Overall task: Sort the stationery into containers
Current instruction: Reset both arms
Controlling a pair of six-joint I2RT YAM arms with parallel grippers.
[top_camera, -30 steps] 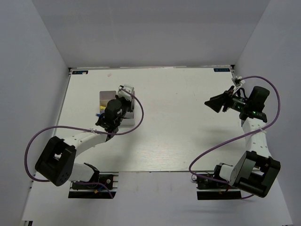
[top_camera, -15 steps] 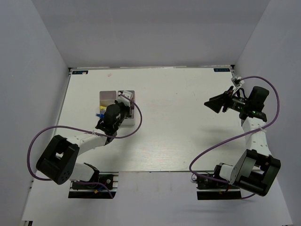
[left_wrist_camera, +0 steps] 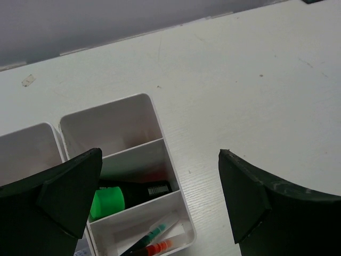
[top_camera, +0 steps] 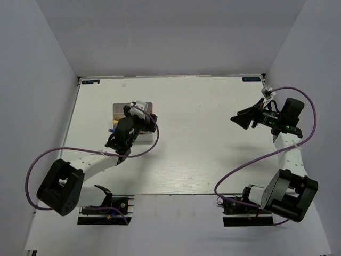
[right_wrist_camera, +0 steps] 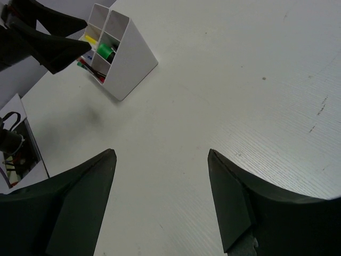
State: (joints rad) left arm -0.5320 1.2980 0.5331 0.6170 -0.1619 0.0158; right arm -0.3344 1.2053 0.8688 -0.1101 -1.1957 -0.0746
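The containers are one white divided tray (top_camera: 120, 109) at the table's left. In the left wrist view the tray (left_wrist_camera: 114, 128) holds a green highlighter (left_wrist_camera: 108, 200) with a black body in its middle cell. Thin pens with green and red ends (left_wrist_camera: 157, 239) lie in the nearer cell, and the far cell looks bare. My left gripper (top_camera: 137, 113) hangs open just above the tray with nothing between its fingers (left_wrist_camera: 160, 153). My right gripper (top_camera: 243, 118) is open and empty over bare table at the right (right_wrist_camera: 161, 152). It faces the distant tray (right_wrist_camera: 130, 66), where the highlighter (right_wrist_camera: 106, 51) shows.
Grey walls close the table in on the left, the back and the right. A purple cable loops from each arm. The left arm's black fingers (right_wrist_camera: 50, 37) reach over the tray in the right wrist view. The arm bases sit at the near edge.
My left gripper, shut over the tray a second ago, has sprung wide open and drawn back slightly. The right gripper's jaws have widened a little; that arm has barely moved.
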